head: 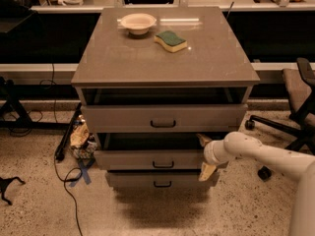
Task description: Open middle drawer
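The grey cabinet [165,58] has three drawers. The middle drawer [147,159], with a flat grey front and a small black bar handle [163,164], stands pulled out a little, with a dark gap above its front. My gripper [204,155] is at the right end of that front. It is open, with one tan finger [202,139] above the front's top edge and the other finger [206,171] below it. The white arm [266,154] reaches in from the right.
The top drawer [164,118] is also slightly out. The lowest drawer [160,180] is nearly closed. A bowl [138,22] and a green sponge [171,41] lie on the cabinet top. An office chair [295,107] stands at the right. Cables and clutter [78,136] lie on the floor at the left.
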You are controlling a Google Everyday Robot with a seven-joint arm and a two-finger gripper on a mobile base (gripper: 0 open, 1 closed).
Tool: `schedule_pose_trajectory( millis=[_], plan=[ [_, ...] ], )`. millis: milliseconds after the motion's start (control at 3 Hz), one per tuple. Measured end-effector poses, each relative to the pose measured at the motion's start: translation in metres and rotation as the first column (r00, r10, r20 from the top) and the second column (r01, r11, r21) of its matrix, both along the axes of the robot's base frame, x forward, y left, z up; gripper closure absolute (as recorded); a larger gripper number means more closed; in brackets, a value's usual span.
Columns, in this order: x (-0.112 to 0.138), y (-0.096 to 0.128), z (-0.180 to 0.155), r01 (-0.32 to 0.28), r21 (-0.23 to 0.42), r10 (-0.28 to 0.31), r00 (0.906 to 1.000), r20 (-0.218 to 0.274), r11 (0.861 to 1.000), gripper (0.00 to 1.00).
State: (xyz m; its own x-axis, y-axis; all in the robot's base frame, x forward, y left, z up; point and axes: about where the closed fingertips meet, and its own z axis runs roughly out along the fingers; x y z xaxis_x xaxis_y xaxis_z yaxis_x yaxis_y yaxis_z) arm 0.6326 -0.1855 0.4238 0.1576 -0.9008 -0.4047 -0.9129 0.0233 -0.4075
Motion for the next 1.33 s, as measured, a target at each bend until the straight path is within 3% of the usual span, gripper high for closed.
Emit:
schedule_pose_trajectory(
  millis=[333, 667, 1333],
  plan=[
    [0.002, -0.002, -0.003, 0.042, -0.002, -0.042, 0.9972, -0.062, 0.999, 0.00],
    [-0.004, -0.007, -0.011, 0.115, -0.014, -0.116, 0.9858, -0.122, 0.993, 0.00],
    [-0.020, -0.009, -0.036, 0.177, -0.077, -0.191, 0.9436, -0.270, 0.981, 0.00]
  ],
)
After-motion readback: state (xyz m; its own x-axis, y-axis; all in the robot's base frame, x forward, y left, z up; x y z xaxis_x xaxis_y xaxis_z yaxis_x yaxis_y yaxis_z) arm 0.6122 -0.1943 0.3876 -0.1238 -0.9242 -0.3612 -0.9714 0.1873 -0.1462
